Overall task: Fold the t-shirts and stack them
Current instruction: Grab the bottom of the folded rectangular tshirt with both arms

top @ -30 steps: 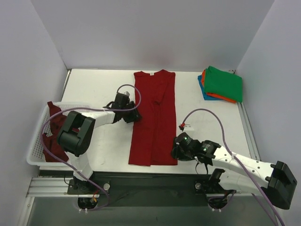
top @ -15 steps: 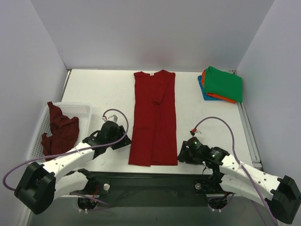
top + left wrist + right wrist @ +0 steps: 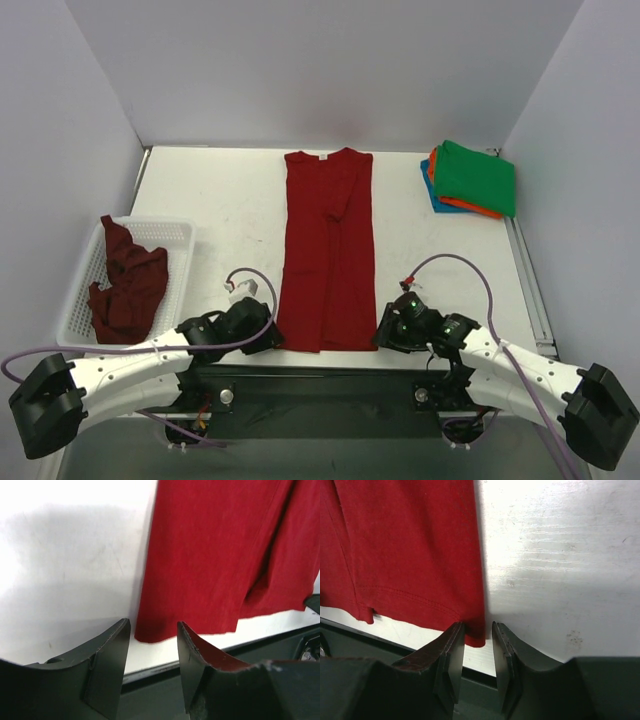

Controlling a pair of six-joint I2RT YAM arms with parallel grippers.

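Observation:
The bright red t-shirt [image 3: 328, 250] lies folded lengthwise into a long strip in the middle of the table, collar at the far end. My left gripper [image 3: 268, 336] is open at its near left hem corner; in the left wrist view [image 3: 154, 630] that corner [image 3: 150, 635] lies just beyond the fingertips. My right gripper [image 3: 386, 334] is open at the near right hem corner. In the right wrist view [image 3: 479, 630] the corner [image 3: 476, 632] sits between the jaws, with a gap to one pad. The maroon shirt [image 3: 128, 290] lies crumpled in the basket. Folded green [image 3: 478, 175], orange [image 3: 462, 205] and blue [image 3: 432, 192] shirts are stacked at the far right.
A white mesh basket [image 3: 75, 300] stands at the left table edge. The table's near edge and a dark rail [image 3: 320, 375] run just on the near side of both grippers. Grey walls close in the left, far and right sides.
My left arm has swung from the shirt's left edge at mid-length down to its near left hem corner. My right gripper has shifted slightly at the near right corner.

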